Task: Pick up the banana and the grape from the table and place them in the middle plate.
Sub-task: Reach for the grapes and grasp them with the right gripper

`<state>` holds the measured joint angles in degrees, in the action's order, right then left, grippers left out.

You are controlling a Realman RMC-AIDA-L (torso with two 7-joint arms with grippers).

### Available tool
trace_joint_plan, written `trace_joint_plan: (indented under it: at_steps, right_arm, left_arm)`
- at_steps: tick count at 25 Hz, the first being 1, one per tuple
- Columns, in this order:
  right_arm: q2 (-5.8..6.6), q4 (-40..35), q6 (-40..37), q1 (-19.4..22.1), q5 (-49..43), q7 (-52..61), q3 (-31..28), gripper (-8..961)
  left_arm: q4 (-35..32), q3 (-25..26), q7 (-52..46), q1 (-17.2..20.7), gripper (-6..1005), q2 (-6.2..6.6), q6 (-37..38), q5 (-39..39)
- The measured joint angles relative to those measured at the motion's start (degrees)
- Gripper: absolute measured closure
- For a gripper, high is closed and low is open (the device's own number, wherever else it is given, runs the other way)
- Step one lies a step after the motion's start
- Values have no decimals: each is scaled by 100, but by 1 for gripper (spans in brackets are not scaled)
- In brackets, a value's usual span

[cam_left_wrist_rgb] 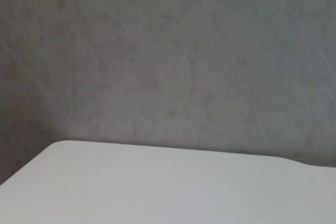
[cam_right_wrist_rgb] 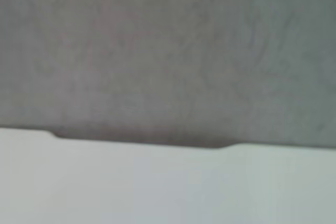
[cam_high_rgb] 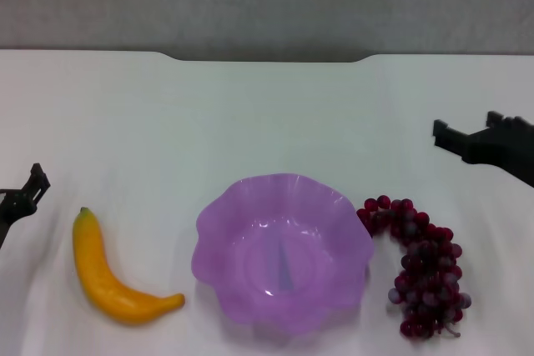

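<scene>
White table (cam_high_rgb: pixel 250 114), banana (cam_high_rgb: pixel 113 277) left, purple middle plate (cam_high_rgb: pixel 219 231) centre, grape (cam_high_rgb: pixel 425 268) right

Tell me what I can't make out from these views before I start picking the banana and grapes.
- Left gripper: head view's left edge cuts it off; finger state unreadable.
- Right gripper: head view shows only dark silhouette; finger state unclear.
- Both wrist views: only the table and wall; no banana, grape or middle plate.
- Grape: its lowest berries end just above the head view's bottom edge.
</scene>
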<state>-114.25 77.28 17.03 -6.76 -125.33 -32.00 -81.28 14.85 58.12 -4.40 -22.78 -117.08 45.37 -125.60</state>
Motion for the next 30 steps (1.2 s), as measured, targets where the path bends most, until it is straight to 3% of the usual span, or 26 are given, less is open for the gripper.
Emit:
trace_joint_plan:
  at_steps: [1,6,13,19,30]
  right_arm:
    - [-43,159,446,24,40,-34,-234,59]
    - [-19,303,1950,-79,177,438,-1020,60]
    - [-21,136,3703,-572,122,739,-2154,63]
    - [27,-450,4397,-1028,23,741,-2504,65]
    - [57,-2011,4765,-1945,-504,814,-2625,68]
  left_arm:
    - [0,3,0,-6,117,1,1,0]
    - [0,7,1,-25,117,1,-15,0]
    - [0,6,-14,-30,117,1,-6,0]
    - [8,6,0,-34,117,1,8,0]
    - [9,6,-8,-34,117,1,21,0]
